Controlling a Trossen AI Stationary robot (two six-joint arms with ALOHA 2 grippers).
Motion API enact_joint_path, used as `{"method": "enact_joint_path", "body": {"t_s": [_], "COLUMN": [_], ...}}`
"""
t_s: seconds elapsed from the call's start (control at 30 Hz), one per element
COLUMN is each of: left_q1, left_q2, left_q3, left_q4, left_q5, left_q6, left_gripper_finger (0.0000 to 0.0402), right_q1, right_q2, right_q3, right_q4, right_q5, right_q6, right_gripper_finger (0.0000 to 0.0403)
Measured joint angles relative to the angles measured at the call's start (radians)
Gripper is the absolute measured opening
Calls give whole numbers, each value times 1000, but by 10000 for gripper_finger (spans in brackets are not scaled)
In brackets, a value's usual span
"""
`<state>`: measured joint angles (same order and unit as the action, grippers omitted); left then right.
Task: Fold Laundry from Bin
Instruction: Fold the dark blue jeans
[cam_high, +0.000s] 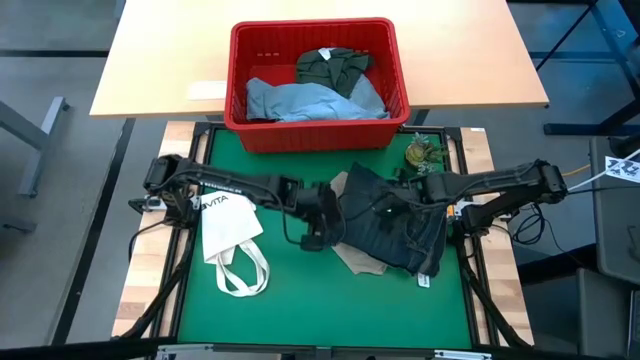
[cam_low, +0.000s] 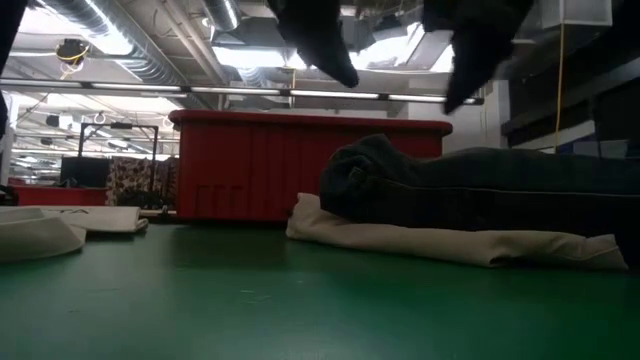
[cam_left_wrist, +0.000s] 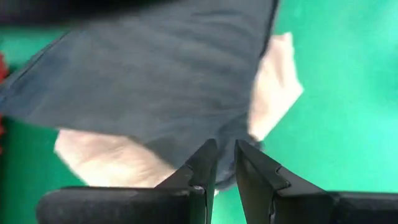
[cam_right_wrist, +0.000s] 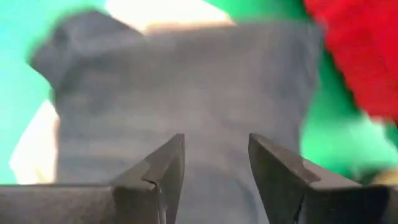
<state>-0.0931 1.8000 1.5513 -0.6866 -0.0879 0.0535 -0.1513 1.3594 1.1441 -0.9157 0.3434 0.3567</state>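
The dark navy jeans (cam_high: 390, 225) lie crumpled on the green mat, resting on the beige trousers (cam_high: 360, 262), as the low view shows for both the jeans (cam_low: 480, 190) and the trousers (cam_low: 440, 243). My left gripper (cam_high: 316, 228) hovers over the jeans' left edge (cam_left_wrist: 143, 81), fingers nearly together and empty. My right gripper (cam_high: 408, 193) hovers over the jeans' far right part (cam_right_wrist: 186, 81), open. In the low view, my left gripper (cam_low: 340, 70) and my right gripper (cam_low: 455, 95) are both clear above the cloth. The red bin (cam_high: 315, 30) holds light blue jeans (cam_high: 300, 100) and an olive piece (cam_high: 333, 65).
A white tote bag (cam_high: 228, 235) with looped straps lies on the mat's left side. A small green and yellow object (cam_high: 420, 152) sits at the mat's far right corner. The bin stands on a wooden table past the mat's far edge. Bare mat shows along the near edge.
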Motion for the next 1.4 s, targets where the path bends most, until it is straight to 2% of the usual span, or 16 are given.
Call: {"method": "enact_joint_path", "body": {"t_s": [0.17,0.27,0.37,0.43,0.57,1.0,1.2,1.4], "left_q1": [-44,-53,-51,-48,-31,54,69,68], "left_q2": [13,15,18,18,18,16,15,15], "left_q3": [-76,-131,-168,-205,-289,-559,-590,-591], "left_q4": [155,243,261,303,389,595,639,641], "left_q5": [-5,-9,-26,-62,-112,-120,-117,-119], "left_q6": [-26,-35,-53,-53,-64,-130,-131,-131], "left_gripper_finger": [53,53,53,53,53,53,53,53], "right_q1": [-15,-52,-101,-138,-207,-343,-347,-347], "right_q2": [11,44,98,139,211,328,331,281], "right_q3": [-42,-58,-68,-68,-69,-68,-68,-49], "right_q4": [218,305,374,409,433,431,418,371], "right_q5": [4,5,5,5,6,48,59,52], "right_q6": [-83,-114,-136,-155,-161,-138,-129,-171], "right_gripper_finger": [177,177,177,177,177,177,177,177]}}
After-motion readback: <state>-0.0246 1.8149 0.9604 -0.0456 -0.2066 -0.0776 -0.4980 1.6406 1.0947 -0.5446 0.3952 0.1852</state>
